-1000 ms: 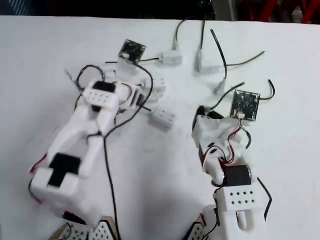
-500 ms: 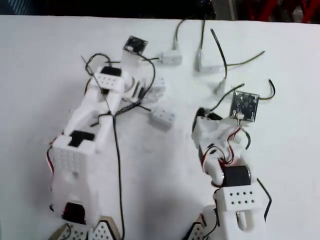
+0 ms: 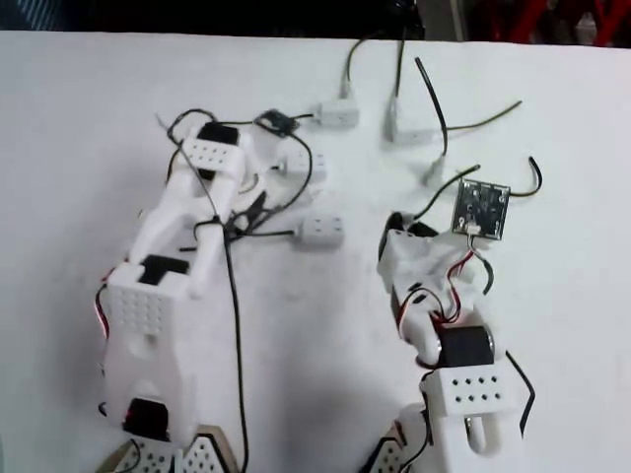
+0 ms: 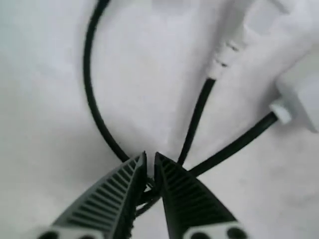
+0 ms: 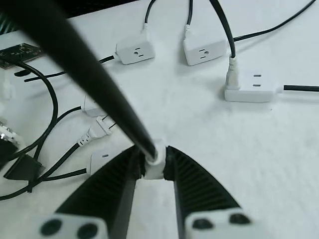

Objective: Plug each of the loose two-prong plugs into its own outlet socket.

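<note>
Your right gripper [image 5: 152, 155] pinches a plug [image 5: 153, 165], well apart from a free socket [image 5: 134, 51]. Your left gripper [image 4: 149, 159] nips crossed cords [image 4: 198, 112] near a second socket [image 4: 299, 94]; pull, and you could drag it askew.

My right gripper [image 5: 152, 155] pinches a white two-prong plug [image 5: 154, 169] on a thick black cable, low over the white worktop [image 5: 279, 164]. A second white plug [image 5: 98, 132] lies flat between a nearer white socket block [image 5: 102, 159] and a farther white socket block [image 5: 91, 106]. My left gripper [image 4: 149, 160] is closed on its thin black cable [image 4: 197, 117]. Well beyond lie a left-hand face-up socket block [image 5: 134, 51] and a middle face-up socket block [image 5: 203, 51]. A third white plug [image 5: 232, 75] touches the end socket block [image 5: 251, 89]; I cannot tell whether it is seated.
</note>
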